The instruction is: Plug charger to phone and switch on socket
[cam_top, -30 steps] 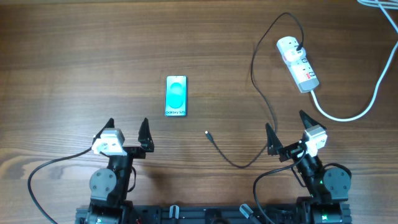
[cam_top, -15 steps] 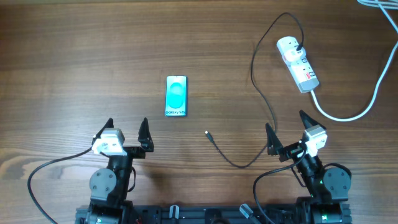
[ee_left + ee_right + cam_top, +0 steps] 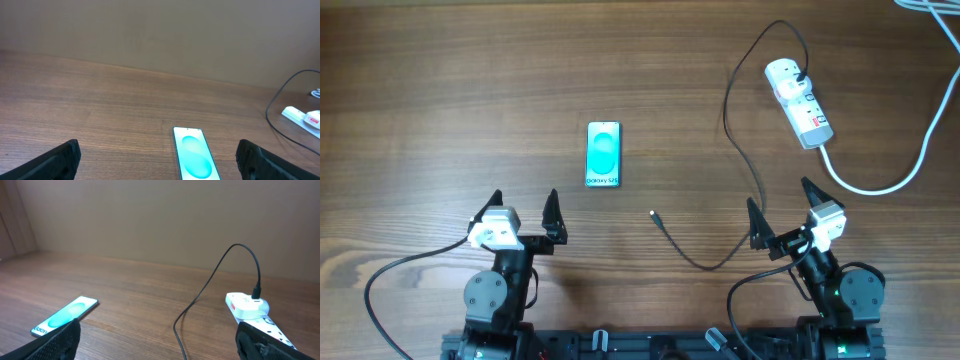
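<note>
The phone (image 3: 604,154) lies flat in the middle of the wooden table, cyan screen up; it also shows as the phone (image 3: 196,160) and the phone (image 3: 65,315). The white socket (image 3: 799,102) sits at the back right, with the thin black charger cable (image 3: 745,150) plugged into it. That cable curves down to its small connector tip (image 3: 653,213), lying loose right of the phone. My left gripper (image 3: 524,206) stands open near the front edge, below and left of the phone. My right gripper (image 3: 781,197) is open too, with the cable just left of it.
A thick white cord (image 3: 910,160) loops from the socket toward the table's back right corner. The socket (image 3: 250,307) with its plug shows in the right wrist view, and the socket (image 3: 302,116) at the far right of the left wrist view.
</note>
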{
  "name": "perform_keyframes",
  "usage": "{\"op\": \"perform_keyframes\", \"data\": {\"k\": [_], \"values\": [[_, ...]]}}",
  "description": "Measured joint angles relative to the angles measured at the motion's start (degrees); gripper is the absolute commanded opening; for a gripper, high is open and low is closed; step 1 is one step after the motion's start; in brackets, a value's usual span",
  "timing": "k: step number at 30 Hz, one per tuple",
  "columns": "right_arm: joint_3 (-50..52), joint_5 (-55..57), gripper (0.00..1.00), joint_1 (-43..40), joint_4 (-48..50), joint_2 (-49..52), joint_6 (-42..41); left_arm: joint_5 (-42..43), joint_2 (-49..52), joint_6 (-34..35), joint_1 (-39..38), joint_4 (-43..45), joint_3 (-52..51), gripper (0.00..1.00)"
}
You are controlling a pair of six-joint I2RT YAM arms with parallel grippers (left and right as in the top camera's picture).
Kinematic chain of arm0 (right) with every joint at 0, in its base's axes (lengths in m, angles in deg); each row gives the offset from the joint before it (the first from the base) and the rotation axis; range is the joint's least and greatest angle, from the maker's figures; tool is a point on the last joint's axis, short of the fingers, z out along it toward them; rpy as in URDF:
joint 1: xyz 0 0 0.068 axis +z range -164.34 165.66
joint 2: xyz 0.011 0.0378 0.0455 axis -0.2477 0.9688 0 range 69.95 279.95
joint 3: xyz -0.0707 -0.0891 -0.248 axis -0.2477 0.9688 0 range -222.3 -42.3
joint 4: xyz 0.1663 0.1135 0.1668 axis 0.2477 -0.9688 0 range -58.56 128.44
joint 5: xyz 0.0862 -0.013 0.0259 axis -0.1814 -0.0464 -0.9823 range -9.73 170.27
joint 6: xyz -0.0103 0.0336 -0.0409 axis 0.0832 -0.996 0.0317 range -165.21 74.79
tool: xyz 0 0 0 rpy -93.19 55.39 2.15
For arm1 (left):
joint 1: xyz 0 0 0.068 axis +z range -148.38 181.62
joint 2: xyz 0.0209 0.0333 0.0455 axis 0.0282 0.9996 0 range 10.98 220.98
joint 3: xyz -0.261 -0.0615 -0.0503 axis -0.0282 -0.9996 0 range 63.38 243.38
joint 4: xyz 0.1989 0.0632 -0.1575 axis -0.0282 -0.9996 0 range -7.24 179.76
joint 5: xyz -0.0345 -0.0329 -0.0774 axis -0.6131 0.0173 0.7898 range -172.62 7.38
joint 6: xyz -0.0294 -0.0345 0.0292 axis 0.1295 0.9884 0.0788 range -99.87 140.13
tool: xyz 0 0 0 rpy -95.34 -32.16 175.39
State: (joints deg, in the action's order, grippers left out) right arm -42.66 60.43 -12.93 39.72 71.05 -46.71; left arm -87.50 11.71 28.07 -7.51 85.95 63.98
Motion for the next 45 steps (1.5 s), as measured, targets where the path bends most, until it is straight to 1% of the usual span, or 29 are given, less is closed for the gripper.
{"op": "perform_keyframes", "data": {"k": [35, 41, 44, 45], "values": [[0.0, 0.0, 1.0, 0.0, 0.02, 0.0, 0.0, 0.0, 0.0, -0.02, 0.0, 0.02, 0.0, 1.0], [0.0, 0.0, 1.0, 0.0, 0.02, 0.0, 0.0, 0.28, 0.0, -0.17, 0.0, 3.69, 0.07, 1.0], [0.0, 0.0, 1.0, 0.0, 0.0, 0.0, 0.0, 1.46, 0.02, 1.86, 0.0, -1.03, 1.75, 1.0], [0.0, 0.0, 1.0, 0.0, 0.0, 0.0, 0.0, 1.73, 0.13, 3.3, 0.0, -4.42, 3.34, 1.0]]}}
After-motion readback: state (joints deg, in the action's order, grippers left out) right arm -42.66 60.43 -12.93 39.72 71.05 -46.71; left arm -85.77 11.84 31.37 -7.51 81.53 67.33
